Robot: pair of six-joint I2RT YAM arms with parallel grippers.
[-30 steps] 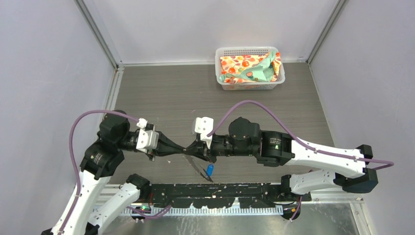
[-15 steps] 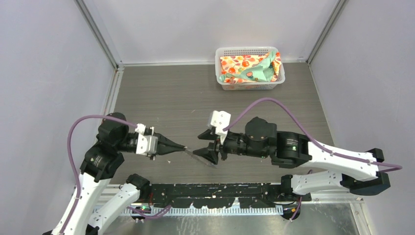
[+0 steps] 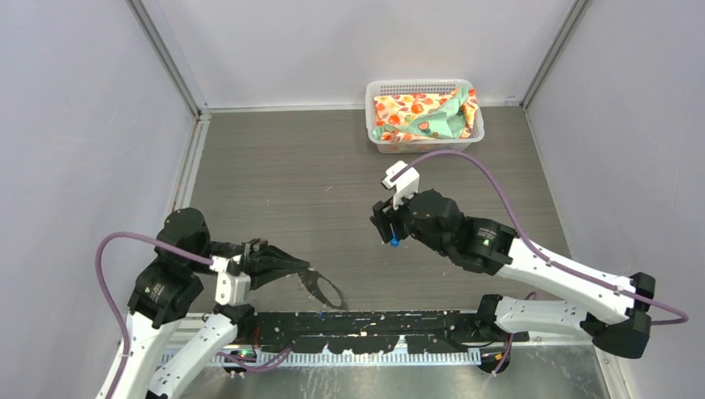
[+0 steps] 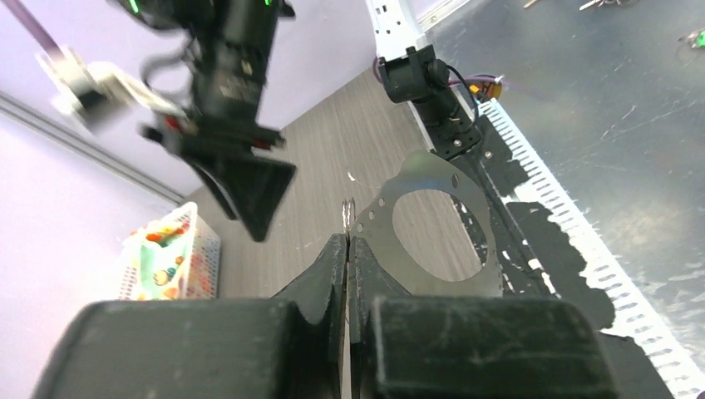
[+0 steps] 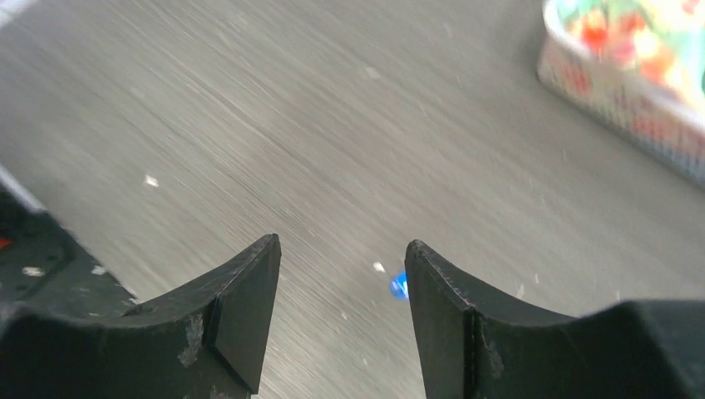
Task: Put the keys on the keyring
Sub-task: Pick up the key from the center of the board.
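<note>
The left gripper (image 4: 347, 241) is clamped on the rim of the keyring (image 4: 428, 173), held well to the near-left of the white basket (image 3: 426, 146). Closer to the basket, the right gripper (image 5: 341, 249) stands spread and empty, with one blue key (image 5: 400, 285) on the table beside its fingertip.
</note>
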